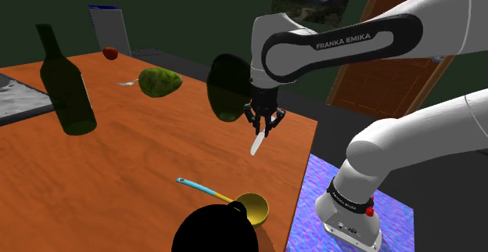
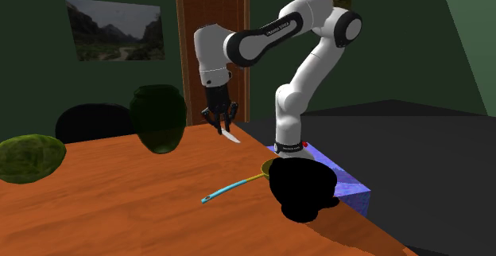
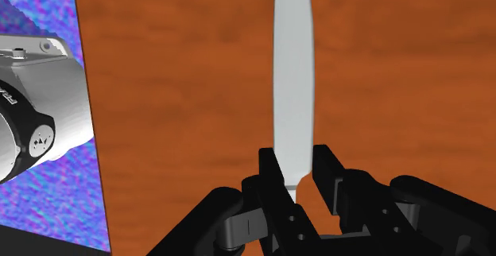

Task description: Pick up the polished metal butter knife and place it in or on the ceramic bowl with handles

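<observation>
Orange-brown table (image 1: pixel 117 180) bearing bottle (image 1: pixel 66 82), vase (image 1: pixel 228 88), ladle (image 1: pixel 227 199), black bowl (image 1: pixel 215 231)

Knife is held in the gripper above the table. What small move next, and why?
The black two-finger gripper is shut on the slim silvery butter knife, clear above the orange table; probably carry it toward the black rounded vessel, likely the bowl.

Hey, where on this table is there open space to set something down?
Bare wood stretches between the dark bottle and the blue-handled spoon, and under the pincer holding the knife. Crowded around the black round object beside the spoon.
</observation>
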Tool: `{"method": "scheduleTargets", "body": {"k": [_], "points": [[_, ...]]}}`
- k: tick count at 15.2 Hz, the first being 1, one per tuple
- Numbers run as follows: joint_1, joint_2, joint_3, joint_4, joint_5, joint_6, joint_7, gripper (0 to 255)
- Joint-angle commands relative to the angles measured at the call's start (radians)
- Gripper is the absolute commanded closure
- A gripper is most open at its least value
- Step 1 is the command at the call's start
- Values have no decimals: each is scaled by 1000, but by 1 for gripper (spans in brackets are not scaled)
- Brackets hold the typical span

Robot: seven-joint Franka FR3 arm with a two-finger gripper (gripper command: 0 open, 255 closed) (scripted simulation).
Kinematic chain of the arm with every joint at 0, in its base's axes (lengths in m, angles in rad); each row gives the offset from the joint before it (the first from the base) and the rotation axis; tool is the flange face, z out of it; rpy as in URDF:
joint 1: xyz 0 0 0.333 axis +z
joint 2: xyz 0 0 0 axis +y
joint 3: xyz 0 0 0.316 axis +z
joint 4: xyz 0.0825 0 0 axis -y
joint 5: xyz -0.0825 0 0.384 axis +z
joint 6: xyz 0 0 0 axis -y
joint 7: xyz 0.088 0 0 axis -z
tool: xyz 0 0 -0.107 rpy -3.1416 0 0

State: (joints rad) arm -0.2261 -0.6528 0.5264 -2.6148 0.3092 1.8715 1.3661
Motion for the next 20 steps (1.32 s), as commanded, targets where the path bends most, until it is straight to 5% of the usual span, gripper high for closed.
{"method": "scheduleTargets", "body": {"k": [1, 17, 20], "points": [[0, -10, -9, 19, -5, -30, 0, 255], [-12, -45, -69, 203, -48, -249, 2, 255], [21, -60, -15, 217, 0, -267, 72, 255]]}}
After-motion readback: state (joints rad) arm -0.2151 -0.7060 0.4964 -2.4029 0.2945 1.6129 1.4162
